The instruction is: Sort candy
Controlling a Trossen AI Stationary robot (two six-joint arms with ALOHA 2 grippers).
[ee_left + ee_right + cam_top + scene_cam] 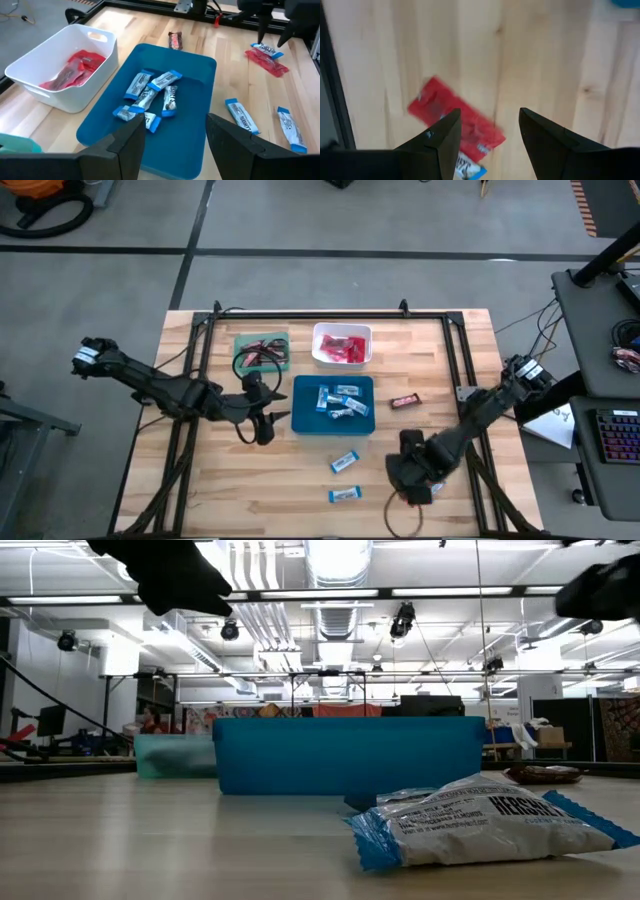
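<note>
Right gripper [487, 132] hangs spread over a red packet [455, 122] near the table's [200, 490] front right corner; a blue bar [465, 169] lies under it. Left gripper [172, 142] is spread, empty, beside the blue tray [300, 420], which holds blue bars [150, 95]; red packets [342, 348] fill the white tray [318, 332].

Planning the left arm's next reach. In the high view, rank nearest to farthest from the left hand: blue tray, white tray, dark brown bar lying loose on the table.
Left hand is open, just left of the blue tray.
1. Blue plastic tray, holding blue-and-white bars: right beside it.
2. White plastic tray, holding red packets: farther back.
3. Dark brown wrapped bar: on bare wood beyond the blue tray's right side.
</note>
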